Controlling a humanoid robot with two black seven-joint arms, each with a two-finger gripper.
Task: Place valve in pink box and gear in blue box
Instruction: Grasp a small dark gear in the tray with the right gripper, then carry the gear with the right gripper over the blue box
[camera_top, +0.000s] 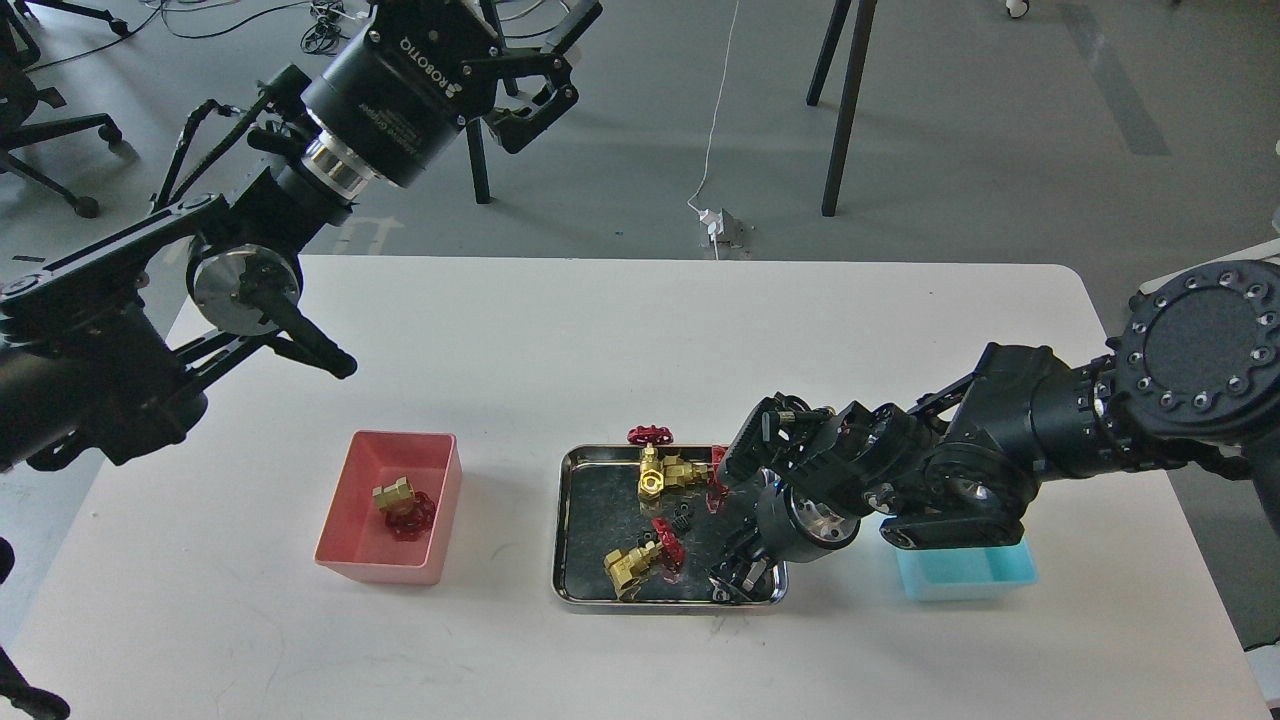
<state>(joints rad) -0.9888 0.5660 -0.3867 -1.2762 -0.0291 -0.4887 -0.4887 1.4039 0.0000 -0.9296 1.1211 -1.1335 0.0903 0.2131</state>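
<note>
A pink box (345, 555) at the table's left holds one valve (402, 503). A steel tray (570, 530) in the middle holds three more valves, two at the back (660, 472) and one at the front (635, 563), with tiny black gears (682, 519) between them. The blue box (965, 575) stands to the right, partly hidden by my right arm. My right gripper (738, 578) points down into the tray's front right corner; its dark fingers cannot be told apart. My left gripper (558, 55) is open and empty, high above the table's back left.
The white table (560, 340) runs on below the tray and boxes to the bottom of the picture. My left arm's elbow (240, 285) hangs over the table's back left. Chair and stand legs (845, 100) are on the floor behind.
</note>
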